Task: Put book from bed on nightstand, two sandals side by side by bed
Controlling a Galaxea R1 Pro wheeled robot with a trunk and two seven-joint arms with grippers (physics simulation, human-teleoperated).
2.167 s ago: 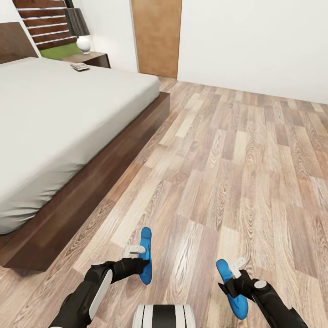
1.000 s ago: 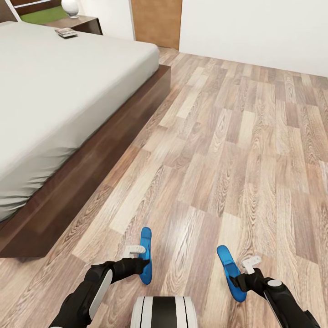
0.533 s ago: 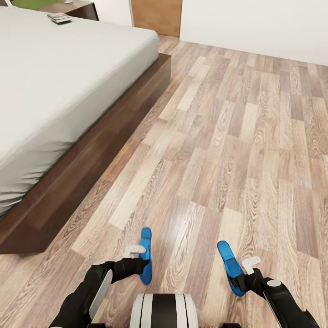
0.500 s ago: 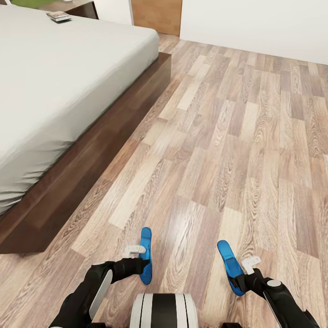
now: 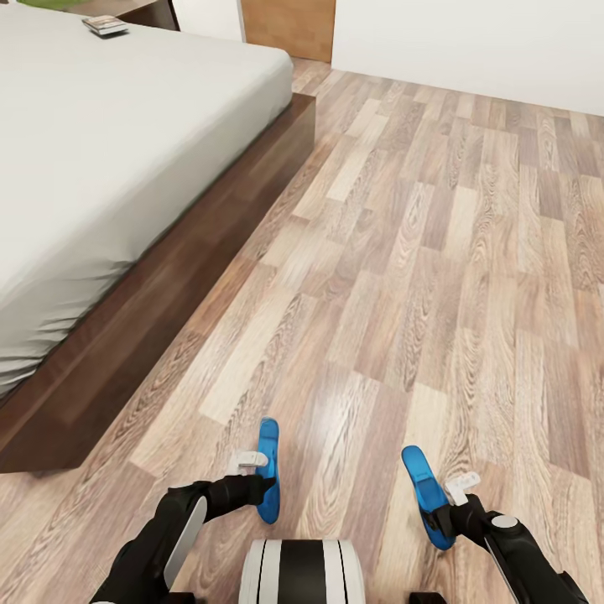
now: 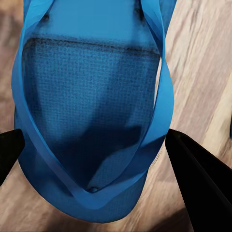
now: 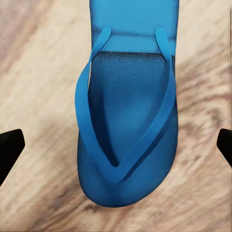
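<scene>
Left gripper (image 5: pixel 262 485) grasps one blue sandal (image 5: pixel 268 470) over the floor; right gripper (image 5: pixel 443 510) is open around the other sandal (image 5: pixel 426 493), which lies on the floor (image 5: pixel 403 277). Book (image 5: pixel 105 25) lies on the bed (image 5: pixel 109 151), far end.

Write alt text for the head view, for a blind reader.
The left gripper holds a blue sandal on edge low over the wood floor; the other sandal lies on the floor between the right gripper's open fingers. The bed fills the view's left, with the book lying at its far edge.
</scene>
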